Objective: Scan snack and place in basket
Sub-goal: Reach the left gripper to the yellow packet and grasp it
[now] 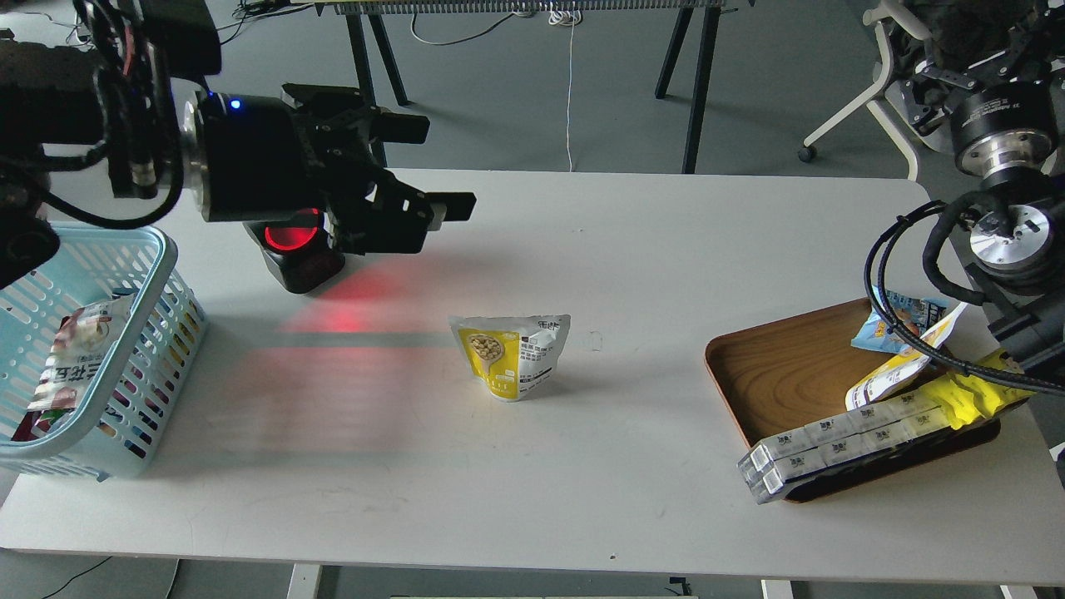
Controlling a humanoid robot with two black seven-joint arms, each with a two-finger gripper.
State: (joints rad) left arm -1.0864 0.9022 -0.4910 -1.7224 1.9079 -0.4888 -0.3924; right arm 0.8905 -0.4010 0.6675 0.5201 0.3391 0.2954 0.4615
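The snack [512,353] is a yellow and white pouch with a bowl of nuts pictured on it. It stands upright in the middle of the white table [632,249]. The light blue basket [158,249] sits at the table's left edge. My left gripper [433,166] hangs open and empty above the back left of the table, up and to the left of the snack and well apart from it. My right arm [998,125] comes in at the right edge. Its gripper end [936,58] is dark and cut off at the top, so its fingers cannot be told apart.
A black scanner [291,249] glows red, partly hidden behind my left gripper, and casts red light on the table. The basket holds a snack bag [75,358]. A brown wooden tray [790,374] at the right holds a blue packet [894,320], a long yellow pack [973,391] and boxed packs [832,449].
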